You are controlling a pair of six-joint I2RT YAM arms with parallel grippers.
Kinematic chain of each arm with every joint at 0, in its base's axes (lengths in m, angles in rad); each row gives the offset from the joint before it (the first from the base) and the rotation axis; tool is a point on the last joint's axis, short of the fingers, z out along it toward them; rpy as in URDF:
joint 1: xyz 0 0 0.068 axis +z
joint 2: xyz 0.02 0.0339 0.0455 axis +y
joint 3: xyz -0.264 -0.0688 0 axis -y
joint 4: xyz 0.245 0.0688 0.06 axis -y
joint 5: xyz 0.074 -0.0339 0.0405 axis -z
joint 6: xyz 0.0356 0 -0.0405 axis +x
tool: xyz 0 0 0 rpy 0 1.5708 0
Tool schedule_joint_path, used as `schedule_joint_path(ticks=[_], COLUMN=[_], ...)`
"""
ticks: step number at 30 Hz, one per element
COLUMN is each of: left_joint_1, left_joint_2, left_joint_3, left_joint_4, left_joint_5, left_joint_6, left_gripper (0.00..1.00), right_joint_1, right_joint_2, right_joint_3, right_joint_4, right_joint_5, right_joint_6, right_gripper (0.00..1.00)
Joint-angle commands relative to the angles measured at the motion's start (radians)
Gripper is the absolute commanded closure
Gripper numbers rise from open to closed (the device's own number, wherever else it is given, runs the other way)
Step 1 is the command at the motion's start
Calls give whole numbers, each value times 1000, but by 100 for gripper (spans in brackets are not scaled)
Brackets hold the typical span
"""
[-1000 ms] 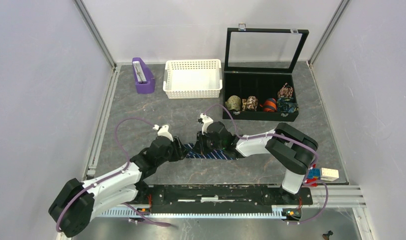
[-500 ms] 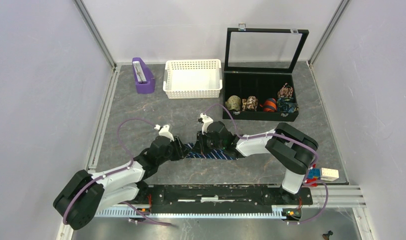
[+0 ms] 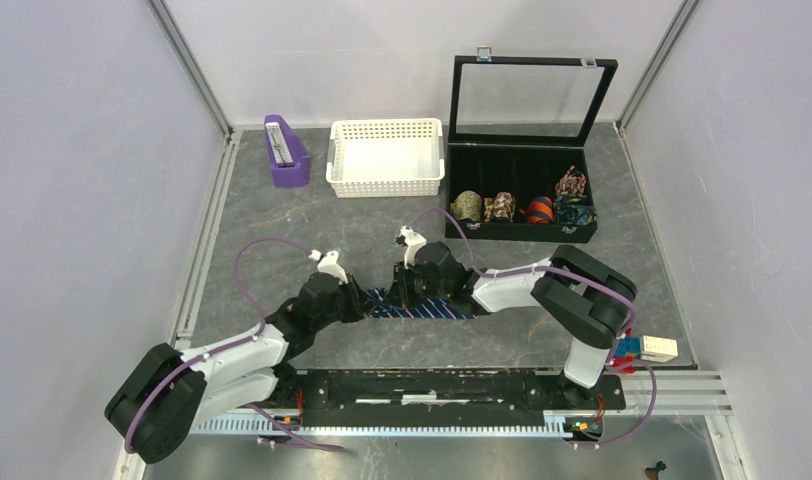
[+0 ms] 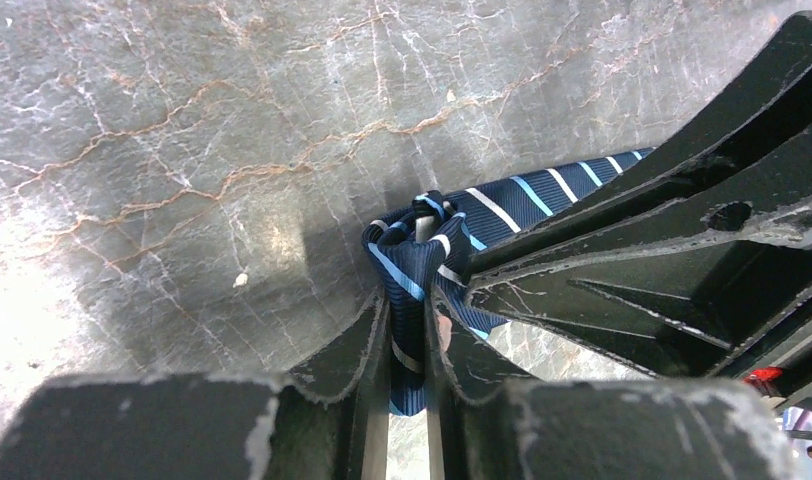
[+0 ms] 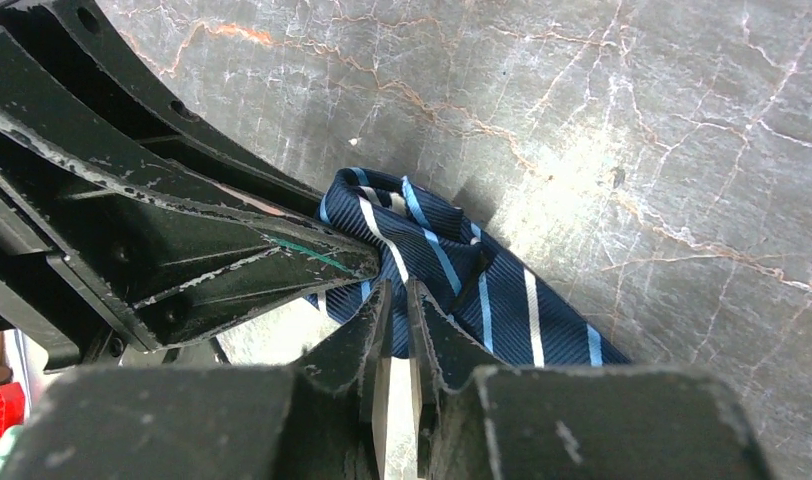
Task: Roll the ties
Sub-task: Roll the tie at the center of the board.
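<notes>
We see the left pincer [image 4: 407,310] and right pincer [image 5: 397,318] both clamped on the tie [image 3: 442,309] lying flat mid-worktop [image 3: 282,215]. Since a second ago only the left arm has shifted, its pincer closing.

The right end effector [image 5: 394,300] is pinching the bunched end of the navy striped tie [image 5: 502,300], its fingers nearly together on the cloth. The left end effector [image 5: 347,255] is reaching in from the left, its tip touching that same fold on the marbled table [image 5: 632,120].
</notes>
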Motion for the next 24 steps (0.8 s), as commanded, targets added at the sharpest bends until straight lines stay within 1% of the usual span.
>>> schedule_joint_path(ticks=[1, 6, 17, 24], left_joint_1=[4, 4, 2, 2], left_joint_2=[-33, -58, -51, -38], left_joint_3=[56, 91, 190, 217], left_joint_4=[-106, -204, -366, -388], left_joint_5=[5, -1, 39, 59], left_joint_6=[45, 54, 78, 86], left_gripper=[80, 80, 79, 79], right_joint_1=[-3, -3, 16, 44], right_joint_2=[-55, -87, -33, 6], right_joint_3=[21, 16, 21, 22], right_joint_4=[10, -1, 12, 19], right_joint_5=[-17, -9, -8, -10], right_joint_6=[-12, -18, -5, 2], right_gripper=[82, 79, 79, 80])
